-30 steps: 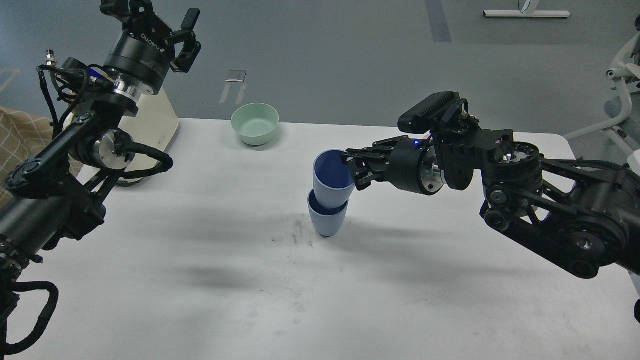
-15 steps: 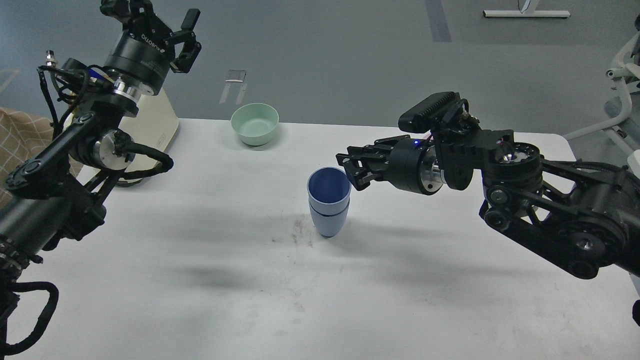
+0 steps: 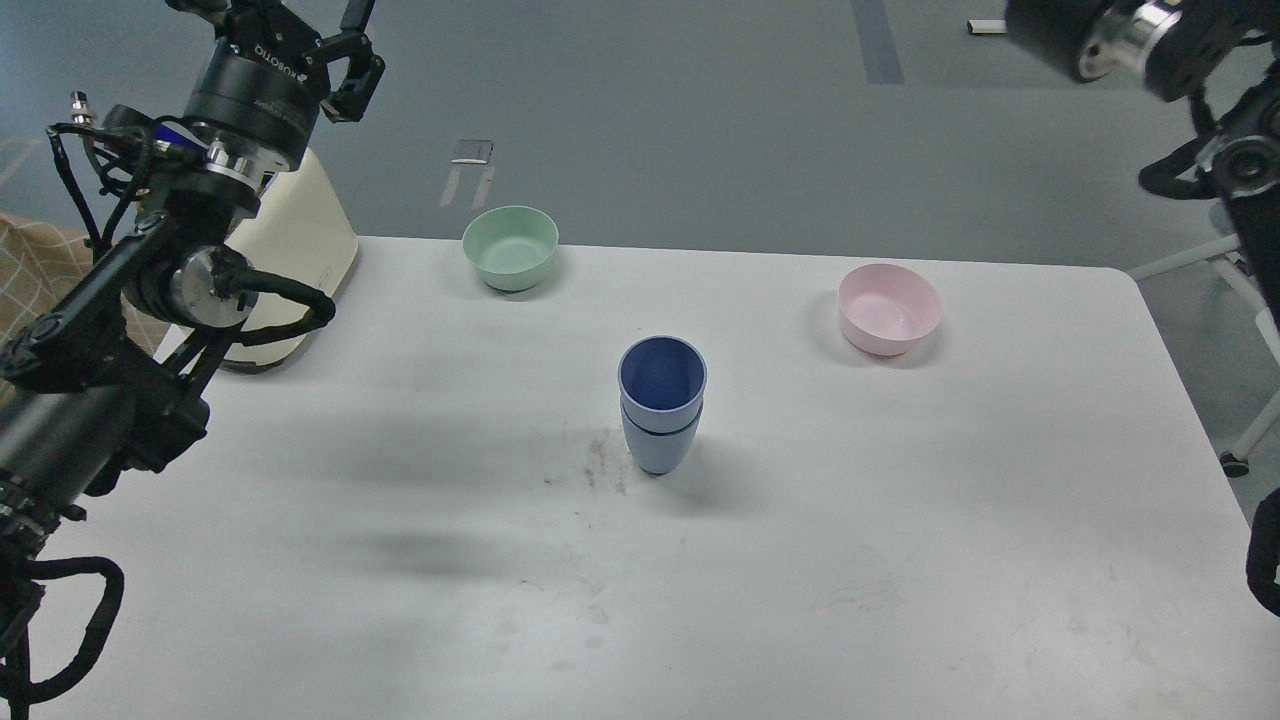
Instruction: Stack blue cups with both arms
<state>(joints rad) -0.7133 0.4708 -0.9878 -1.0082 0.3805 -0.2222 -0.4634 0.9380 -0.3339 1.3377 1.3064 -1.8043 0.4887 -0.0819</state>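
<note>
Blue cups (image 3: 660, 412) stand nested upright on the table (image 3: 400, 560).

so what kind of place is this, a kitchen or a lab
Most likely a robotics lab or test room, not a kitchen: a plain scuffed white table on bare grey flooring, and white wheeled equipment legs at the right edge.

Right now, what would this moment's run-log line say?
blue cups: nested, upright, mid-table | left hand: raised, holding nothing | right hand: raised, partly in view | green bowl, pink bowl: untouched | stack: done
</note>
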